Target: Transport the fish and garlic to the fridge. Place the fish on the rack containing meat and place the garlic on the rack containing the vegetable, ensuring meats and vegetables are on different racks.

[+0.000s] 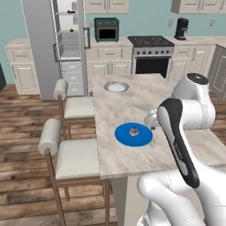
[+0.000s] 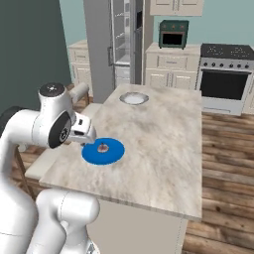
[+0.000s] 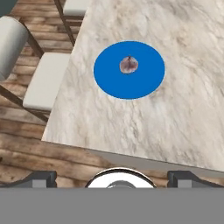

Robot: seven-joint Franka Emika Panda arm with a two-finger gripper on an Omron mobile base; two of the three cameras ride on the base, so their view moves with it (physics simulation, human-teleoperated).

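Observation:
The garlic [image 3: 128, 64], a small off-white bulb with a pinkish tint, lies in the middle of a blue plate [image 3: 144, 83] on the marble island; it also appears as the garlic [image 1: 133, 130] and the garlic [image 2: 102, 147]. My gripper [image 3: 113, 178] hovers above and short of the plate, open, with nothing between its fingertips [image 3: 43, 178]. The fridge [image 1: 66, 39] stands open at the far left. A small reddish meat piece [image 1: 72, 11] sits on a high glass shelf, and a small vegetable [image 1: 71, 30] one shelf lower. The fish is out of view.
Two cushioned stools [image 1: 77, 154] stand along the island's left side. A round silvery dish [image 1: 116, 87] sits at the island's far end. Behind are a stove [image 1: 152, 55], a toaster oven [image 1: 106, 29] and a coffee machine [image 1: 181, 28].

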